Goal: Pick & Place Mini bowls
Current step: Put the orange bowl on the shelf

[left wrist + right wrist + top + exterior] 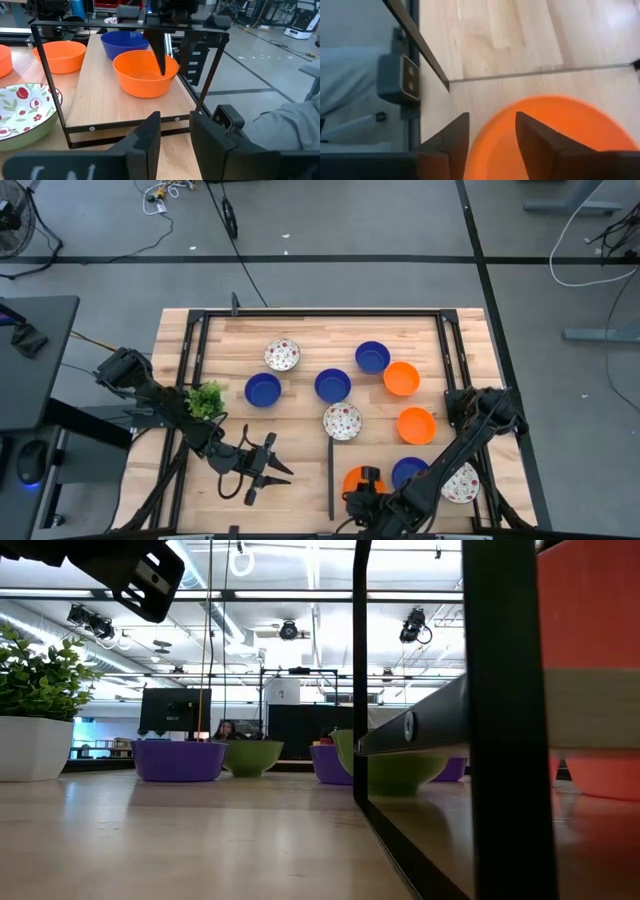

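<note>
Right gripper [492,145], fingers spread astride the rim of the orange bowl [555,135] near the table's front edge, risks tipping it if it closes off-centre.

Both arms are dark, nearly black, built of slim jointed links with bulkier blocks at the joints. The left gripper [262,465] ends in two tapered pointed fingers. The right gripper [490,145] shows wedge-shaped matte jaws, possibly brownish.
</note>
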Tool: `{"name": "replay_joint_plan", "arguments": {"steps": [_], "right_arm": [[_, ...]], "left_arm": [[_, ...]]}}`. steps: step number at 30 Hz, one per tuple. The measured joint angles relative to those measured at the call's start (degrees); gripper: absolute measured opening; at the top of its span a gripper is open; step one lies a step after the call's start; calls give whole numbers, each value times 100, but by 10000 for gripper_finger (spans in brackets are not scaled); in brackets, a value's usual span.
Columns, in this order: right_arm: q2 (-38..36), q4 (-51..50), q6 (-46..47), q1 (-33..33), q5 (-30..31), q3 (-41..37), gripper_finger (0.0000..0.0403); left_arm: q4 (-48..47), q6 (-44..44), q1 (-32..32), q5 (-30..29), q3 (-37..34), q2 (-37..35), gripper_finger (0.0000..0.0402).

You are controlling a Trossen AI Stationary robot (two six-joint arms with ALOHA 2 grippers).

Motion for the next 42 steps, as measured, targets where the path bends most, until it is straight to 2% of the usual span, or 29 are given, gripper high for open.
{"name": "replay_joint_plan", "arguments": {"steps": [4,9,12,16,21,24,30,35,38,42], "right_arm": [[-140,58,-217,-18,-171,0,140],[-682,-542,201,32,-926,0,120],[-975,-712,552,164,-1595,0,102],[-1063,-1047,1087,276,-2170,4,70],[-809,-1820,1412,248,-2263,2,23],[-675,-1843,1359,183,-2273,2,5],[-458,-1816,1057,-3,-2441,2,11],[-454,-1575,762,-97,-2089,2,4],[-457,-1461,627,-121,-2082,2,3],[-594,-1731,482,-34,-2027,2,7]], "left_arm": [[-4,0,0,0,2,0,108],[-7,-2,0,0,2,0,108],[-9,0,0,0,4,0,108],[-9,-1,0,0,4,-1,108],[-9,-1,0,0,4,-2,108],[-7,-2,1,0,4,-2,108],[-9,-4,0,1,4,-2,108],[-7,-8,1,0,4,-2,108],[-7,-19,1,0,4,-2,108],[-9,-59,2,0,4,-2,108]]}}
